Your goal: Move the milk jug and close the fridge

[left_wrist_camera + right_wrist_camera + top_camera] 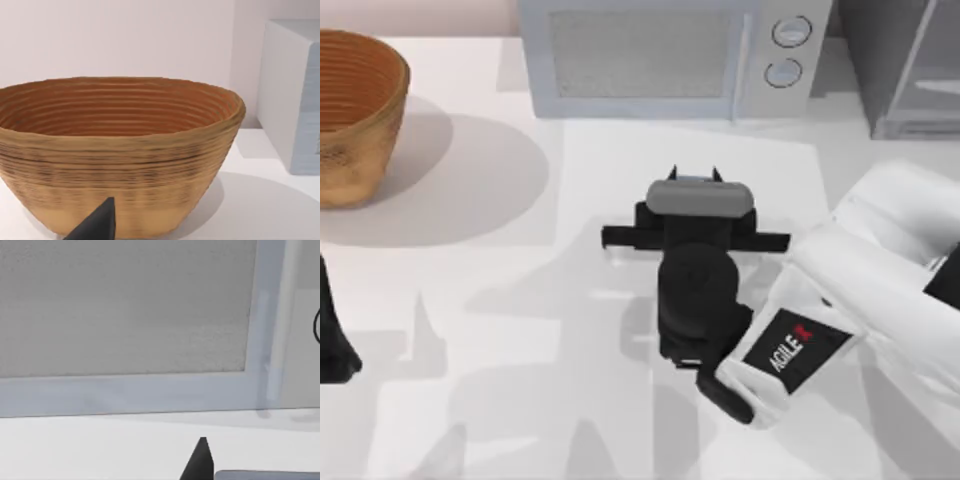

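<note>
Fingers (672, 175) of my right gripper (694, 174) are standing apart w/ a light grey-blue thing between them, so the grip is holding it. The gripper is sitting over the middle of the white table (520, 300), tips pointing toward the light-grey box microwave (670, 55) at the back edge, near it but not touching. I can't tell whether it is hovering or resting on the surface. My white right arm (880, 270) is reaching in from the table's right side, w/ the black wrist section behind the gripper.

In the right wrist view the microwave's pale mesh door window (125, 305) is looming close, and one dark fingertip (202, 457) is poking up over the white tabletop.

The microwave's two round knobs (791, 31) are sitting on its right end. Just right of it, in the back right corner, the grey box-shaped fridge (870, 50) is standing, w/ its pale glassy framed door panel (932, 70) facing the front. I can't tell how far that door is swung.

The brown woven wicker basket (355, 110) is standing upright at the back left, well apart from the microwave.

My left gripper (332, 340) is parked at the table's left edge, in front of the basket. I can't tell its grip state.
</note>
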